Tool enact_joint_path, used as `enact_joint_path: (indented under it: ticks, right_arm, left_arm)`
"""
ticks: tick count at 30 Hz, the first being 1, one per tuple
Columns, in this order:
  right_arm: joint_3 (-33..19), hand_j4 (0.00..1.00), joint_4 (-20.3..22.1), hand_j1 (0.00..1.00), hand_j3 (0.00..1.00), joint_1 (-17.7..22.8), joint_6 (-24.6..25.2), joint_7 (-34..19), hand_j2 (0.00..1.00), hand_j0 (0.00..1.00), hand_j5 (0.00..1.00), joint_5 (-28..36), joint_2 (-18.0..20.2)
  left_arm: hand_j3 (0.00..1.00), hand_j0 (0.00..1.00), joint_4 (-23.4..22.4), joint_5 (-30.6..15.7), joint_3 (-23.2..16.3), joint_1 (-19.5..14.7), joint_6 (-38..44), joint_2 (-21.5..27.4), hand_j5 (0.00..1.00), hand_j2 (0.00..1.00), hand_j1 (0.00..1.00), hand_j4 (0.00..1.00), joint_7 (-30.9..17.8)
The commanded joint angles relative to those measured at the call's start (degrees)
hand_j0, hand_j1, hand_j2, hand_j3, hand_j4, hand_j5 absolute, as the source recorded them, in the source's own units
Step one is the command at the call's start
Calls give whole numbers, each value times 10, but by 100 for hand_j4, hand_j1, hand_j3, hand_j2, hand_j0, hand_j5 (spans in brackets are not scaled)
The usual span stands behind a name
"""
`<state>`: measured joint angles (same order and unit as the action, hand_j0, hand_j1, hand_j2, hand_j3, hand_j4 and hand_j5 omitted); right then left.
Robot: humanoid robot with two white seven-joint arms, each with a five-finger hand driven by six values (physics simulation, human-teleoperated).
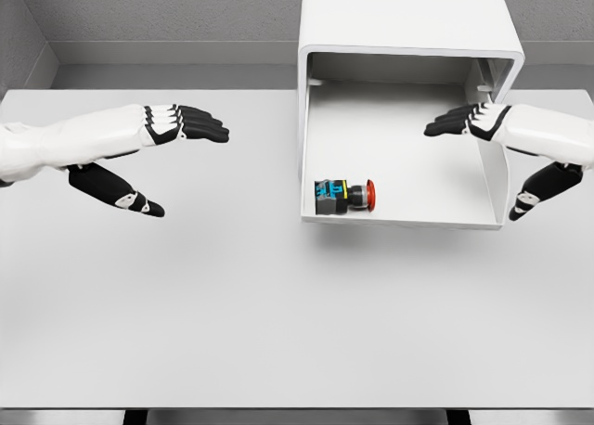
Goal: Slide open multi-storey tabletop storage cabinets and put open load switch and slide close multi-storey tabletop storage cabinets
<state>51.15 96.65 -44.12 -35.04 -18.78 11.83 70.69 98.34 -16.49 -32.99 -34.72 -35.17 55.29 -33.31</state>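
A white tabletop storage cabinet (408,17) stands at the back right with its drawer (399,223) slid out toward me. Inside the drawer, near the front left corner, lies the load switch (344,196), a black and blue body with a red button pointing right. My right hand (464,122) hovers over the drawer's right side, fingers stretched flat toward the left and holding nothing; its thumb (534,195) hangs outside the drawer's right wall. My left hand (190,128) floats over the table left of the drawer, fingers spread, apart from everything.
The white table (232,304) stretches across the view, its front edge at the bottom. A grey wall runs behind the cabinet and along the far left.
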Motion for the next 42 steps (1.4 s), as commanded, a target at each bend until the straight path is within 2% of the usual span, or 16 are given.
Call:
enact_joint_path:
  ticks: [1, 5, 20, 27, 39, 42]
  right_arm:
    - [1, 100, 0, 100, 100, 0, 0, -13, 100, 100, 100, 0, 11]
    - [1, 100, 0, 100, 100, 4, 0, -17, 100, 100, 100, -2, 29]
    - [7, 100, 4, 100, 100, 17, 0, -21, 100, 100, 100, -6, 35]
    - [4, 100, 4, 100, 100, 11, 0, -33, 100, 100, 100, -6, 62]
    - [2, 100, 8, 100, 100, 8, 0, -25, 100, 100, 100, -6, 57]
    - [2, 100, 8, 100, 100, 4, 0, -25, 100, 100, 100, -6, 36]
  left_arm:
    - [100, 100, 0, -5, 0, 0, 2, 1, 100, 100, 100, 100, 1]
    - [100, 100, 0, -5, 0, 0, 2, 0, 100, 100, 100, 100, 0]
    - [100, 100, 0, -5, 0, 0, 2, 0, 100, 100, 100, 100, 1]
    - [100, 100, 0, -5, 1, -1, 2, 0, 100, 100, 100, 100, 0]
    - [100, 100, -1, -6, 1, -3, 2, -1, 100, 100, 100, 100, 1]
    - [100, 100, -6, -5, 1, -4, 2, -1, 100, 100, 100, 100, 0]
